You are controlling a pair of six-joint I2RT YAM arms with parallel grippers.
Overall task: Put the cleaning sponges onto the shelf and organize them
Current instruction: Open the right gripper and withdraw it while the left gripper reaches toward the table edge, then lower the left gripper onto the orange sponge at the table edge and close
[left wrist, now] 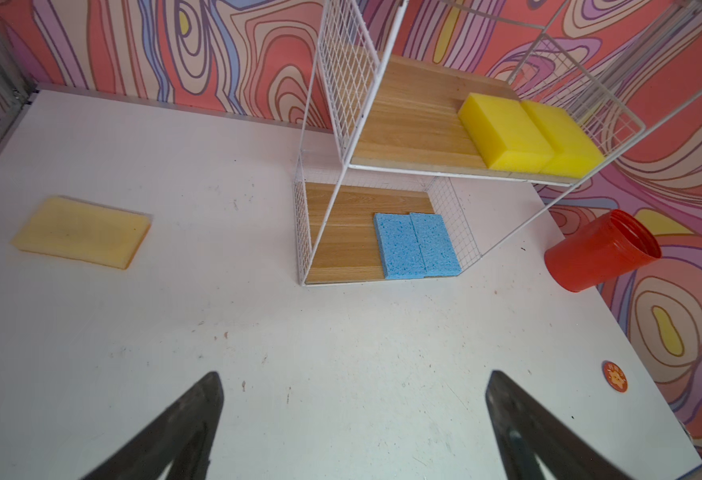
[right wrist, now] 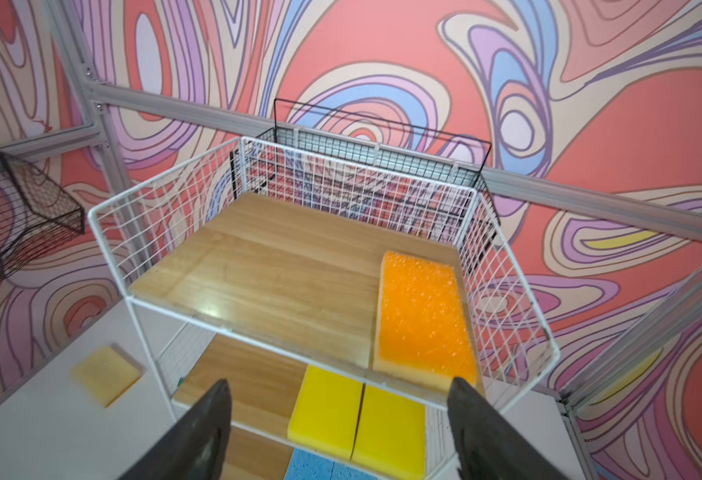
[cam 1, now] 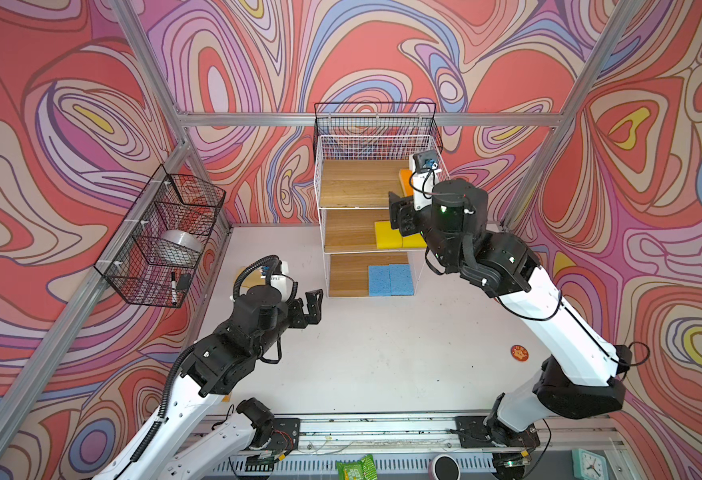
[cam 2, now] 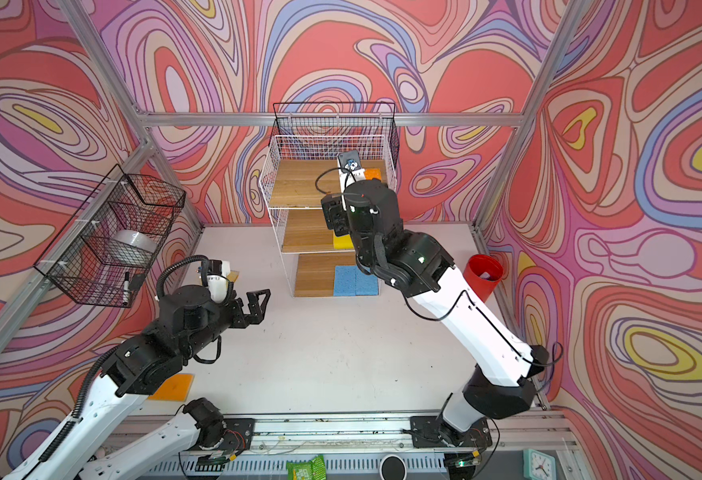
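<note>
On the top board of the shelf (right wrist: pixel 258 266) lies one orange sponge (right wrist: pixel 424 316), flat, bright side up, close to the wire wall at the right end. I think it sits there so the rest of the board is free for the other orange ones. One board down, two yellow sponges (right wrist: pixel 326 409) lie side by side, touching, at the right end too. On the bottom board two blue sponges (left wrist: pixel 397 245) lie the same way. It looks like each colour gets its own board, so they are easy to find.

Two sponges are not on the shelf yet. The pale sponge (left wrist: pixel 81 232) lies flat on the white table (left wrist: pixel 133 332), left of the shelf, pale side up. The front sponge (cam 2: pixel 173 386) lies orange side up near the front edge, partly under my left arm.

My right claw (right wrist: pixel 339 386) hangs up high in front of the top board, near the orange sponge. Its two fingers (right wrist: pixel 204 432) are wide apart. Nothing is between them, and they touch nothing. My left claw (left wrist: pixel 353 378) hovers over the bare table and points toward the shelf. Its fingers (left wrist: pixel 187 424) are wide apart too, and it holds nothing. I think the pale sponge is the closest one for it to pick up.

Off to the right, a red cup (left wrist: pixel 598 253) stands upright by the wall, and a little round disc (left wrist: pixel 615 376) lies on the table. They are not my job.
</note>
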